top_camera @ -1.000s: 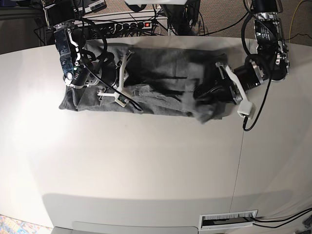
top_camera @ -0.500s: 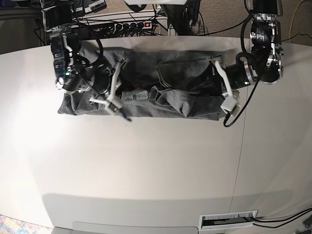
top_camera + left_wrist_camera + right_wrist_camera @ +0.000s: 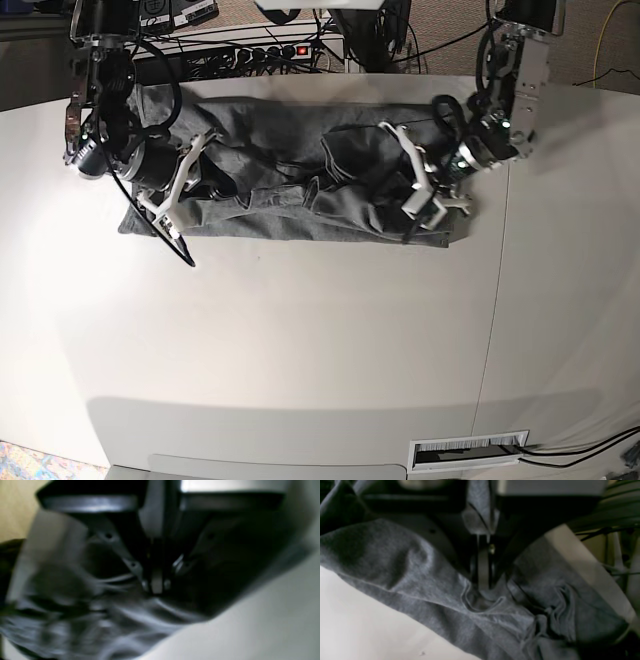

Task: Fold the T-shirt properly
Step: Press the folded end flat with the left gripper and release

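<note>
Above the T-shirt (image 3: 300,170), which is lying bunched along the table's (image 3: 300,340) far edge, the left gripper (image 3: 425,205) and right gripper (image 3: 170,215) are shut and empty; probably needing an even lift together.

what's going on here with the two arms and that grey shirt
A two-armed robot is folding a grey T-shirt that lies in a long, rumpled band across the far side of the white table. The left gripper is shut and empty above one end, and the right gripper is shut and empty above the other end. The shirt is not yet folded neatly.
</note>
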Robot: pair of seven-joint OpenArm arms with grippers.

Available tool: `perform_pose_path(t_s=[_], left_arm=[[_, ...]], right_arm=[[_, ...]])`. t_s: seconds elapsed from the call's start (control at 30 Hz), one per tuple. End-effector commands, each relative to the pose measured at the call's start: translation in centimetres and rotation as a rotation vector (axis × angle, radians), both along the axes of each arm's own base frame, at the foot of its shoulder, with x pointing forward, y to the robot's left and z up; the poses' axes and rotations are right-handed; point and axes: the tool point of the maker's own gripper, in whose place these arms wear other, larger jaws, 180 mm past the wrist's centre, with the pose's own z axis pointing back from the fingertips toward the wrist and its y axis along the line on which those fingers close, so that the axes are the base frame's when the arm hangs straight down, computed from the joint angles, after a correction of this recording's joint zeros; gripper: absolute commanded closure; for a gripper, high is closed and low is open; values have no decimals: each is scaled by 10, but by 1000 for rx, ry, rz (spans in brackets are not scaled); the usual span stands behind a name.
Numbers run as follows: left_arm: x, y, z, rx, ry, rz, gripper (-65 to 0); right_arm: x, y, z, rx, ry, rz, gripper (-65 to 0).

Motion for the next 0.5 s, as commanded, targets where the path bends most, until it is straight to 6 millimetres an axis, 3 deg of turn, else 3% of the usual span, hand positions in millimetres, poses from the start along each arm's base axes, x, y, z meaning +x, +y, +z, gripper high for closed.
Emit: perform_pose_path(t_s=[0.0, 0.17, 0.27, 0.33, 0.47], left_arm=[[3, -12, 19, -70, -51, -16, 0], [-1, -57, 33, -134, -78, -80, 0], [2, -74, 42, -138, -89, -110, 0], [3, -73, 36, -63, -72, -147, 0], [9, -50, 26, 157, -23, -170, 0]], right_arm=[[7, 0, 13, 17, -47, 0, 0], [7, 0, 13, 15, -45, 1, 0], [6, -1, 12, 9, -39, 3, 0], [6, -2, 11, 3, -34, 4, 0], [7, -4, 10, -9, -38, 0, 0]])
